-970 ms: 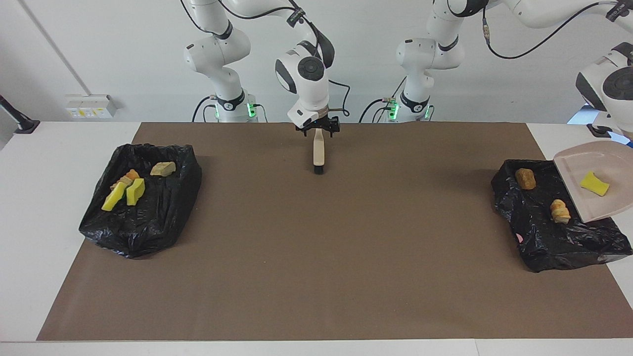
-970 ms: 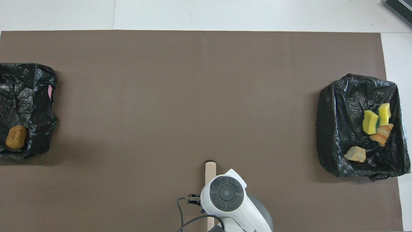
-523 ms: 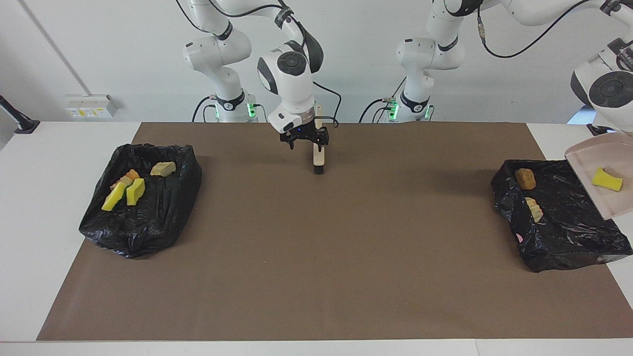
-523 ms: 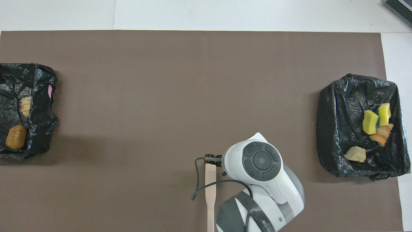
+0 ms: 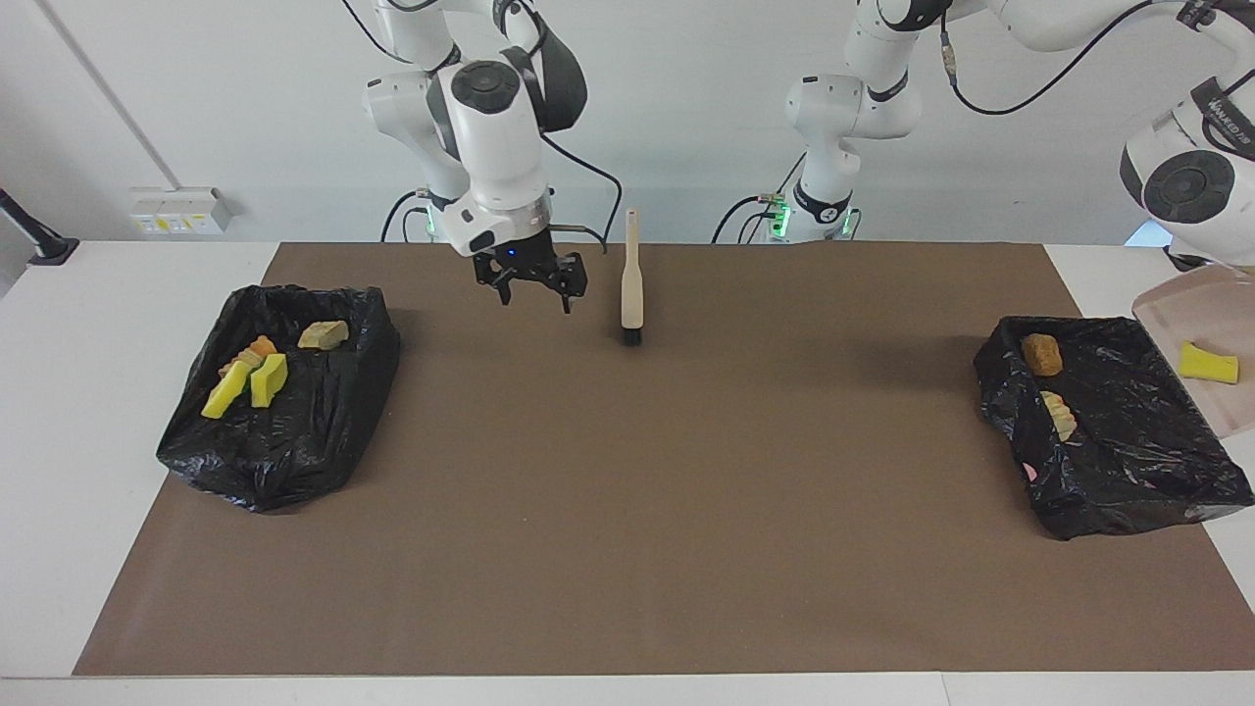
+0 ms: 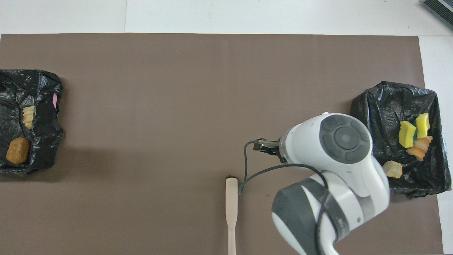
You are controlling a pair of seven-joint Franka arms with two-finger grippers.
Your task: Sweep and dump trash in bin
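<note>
Step in hand: dumping. Left gripper (image 5: 1237, 257), fingers hidden, clamps the dustpan (image 5: 1201, 304) with one yellow sponge (image 5: 1207, 362) over the bin (image 5: 1128, 490); roll (image 5: 1041, 354) and pastry (image 5: 1057, 415) inside. Next: tip further; right gripper (image 5: 534, 286), fingers apart, moves away from the brush (image 5: 632, 284).

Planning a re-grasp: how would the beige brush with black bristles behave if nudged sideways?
The beige brush with black bristles seems to lie flat on the brown mat, so it would probably slide. It looks slim, stiff and likely light.
</note>
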